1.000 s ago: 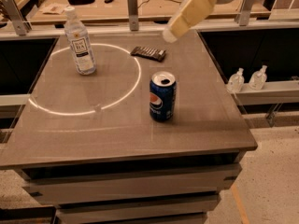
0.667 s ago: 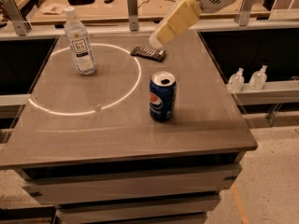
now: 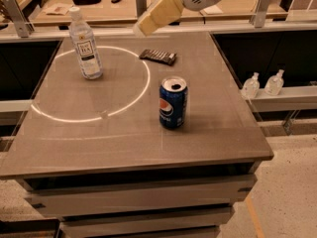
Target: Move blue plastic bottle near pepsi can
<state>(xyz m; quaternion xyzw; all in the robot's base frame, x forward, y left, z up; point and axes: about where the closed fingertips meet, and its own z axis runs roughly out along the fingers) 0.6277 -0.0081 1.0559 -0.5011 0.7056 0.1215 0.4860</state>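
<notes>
The blue plastic bottle (image 3: pixel 85 44), clear with a white cap and a white label, stands upright at the back left of the grey table (image 3: pixel 74 143), inside a bright ring of light. The pepsi can (image 3: pixel 173 103), blue with a silver open top, stands upright near the table's middle right. My gripper (image 3: pixel 148 21) hangs in the air above the table's back edge, to the right of the bottle and well apart from it, with nothing in it. The can is some way in front of it.
A dark flat snack bar (image 3: pixel 157 56) lies at the back of the table between bottle and can. Two small clear pump bottles (image 3: pixel 262 85) stand on a ledge to the right. A wooden bench with clutter (image 3: pixel 99 4) lies behind the table.
My gripper has moved left across the back of the table toward the bottle. The bottle, can and snack bar have not moved.
</notes>
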